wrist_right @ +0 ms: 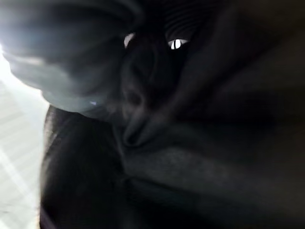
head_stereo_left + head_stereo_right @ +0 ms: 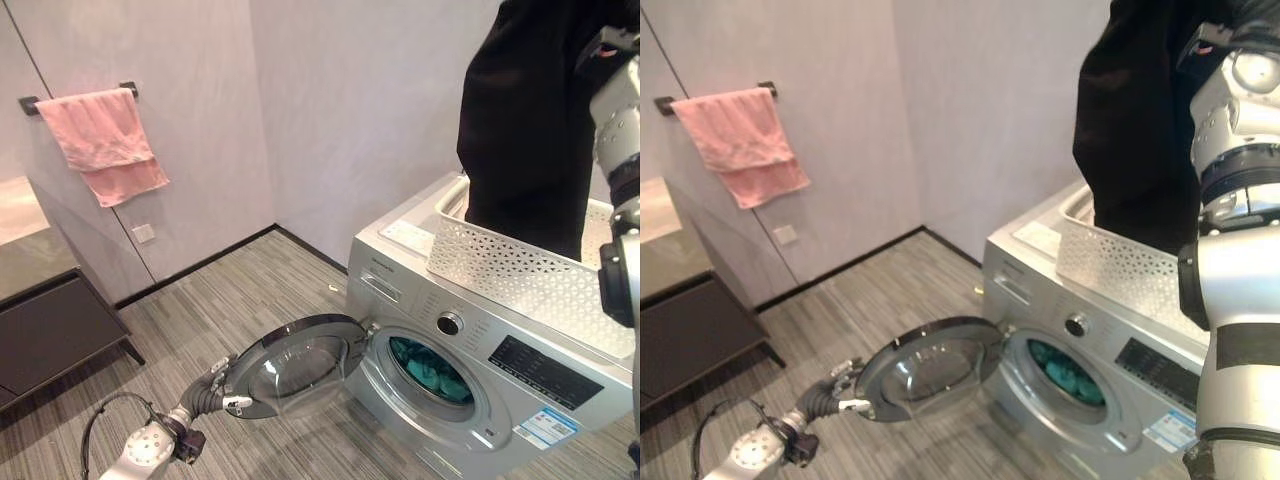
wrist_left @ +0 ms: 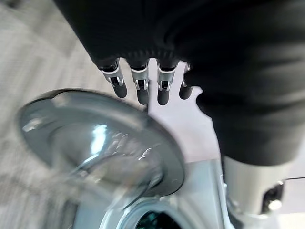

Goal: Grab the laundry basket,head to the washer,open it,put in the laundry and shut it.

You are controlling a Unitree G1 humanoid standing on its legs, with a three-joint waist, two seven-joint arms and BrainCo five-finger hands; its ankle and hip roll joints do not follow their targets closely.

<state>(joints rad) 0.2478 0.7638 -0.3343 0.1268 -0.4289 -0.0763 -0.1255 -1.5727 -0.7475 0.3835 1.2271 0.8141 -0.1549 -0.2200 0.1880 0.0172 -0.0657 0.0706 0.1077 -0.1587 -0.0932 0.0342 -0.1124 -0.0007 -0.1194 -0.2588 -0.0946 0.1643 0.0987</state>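
Left hand [image 2: 213,388] with straight fingers [image 3: 138,88] at round glass washer door [image 2: 295,365], right hand's finger state unclear inside black cloth [image 2: 525,120] above perforated white basket [image 2: 510,270], teal laundry [image 2: 428,370] in drum

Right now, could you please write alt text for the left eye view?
The right hand lifts a black garment above the white laundry basket on the washer. The left hand is near the open door; teal laundry is inside.
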